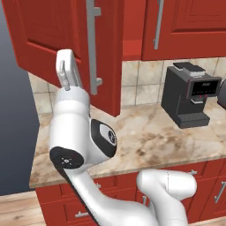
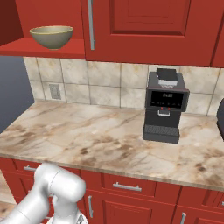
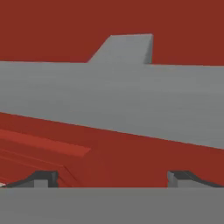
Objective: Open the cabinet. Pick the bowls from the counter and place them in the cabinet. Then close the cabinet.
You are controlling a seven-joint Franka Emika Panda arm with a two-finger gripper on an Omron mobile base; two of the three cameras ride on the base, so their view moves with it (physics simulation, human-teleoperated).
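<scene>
Silver bar handle (image 3: pixel 109 105) spans my hand view from edge to edge, so close that I judge the gripper (image 3: pixel 111 178) sits right at it, with the red face of the cabinet door (image 1: pixel 53 31) behind. The two dark finger tips stand wide apart at the bottom, nothing between them; the bar lies just beyond and above them, its long axis running across the gap, not along it. From the left base camera that door hangs swung out toward me over the left end of the counter (image 2: pixel 87 135), handle vertical, and the arm reaches up beside it. In the right base camera the olive-tan bowl (image 2: pixel 51 36) already rests on the open cabinet shelf, upper left. I cannot find the dark wood-grained bowl anywhere. I judge the next move is about this door.
</scene>
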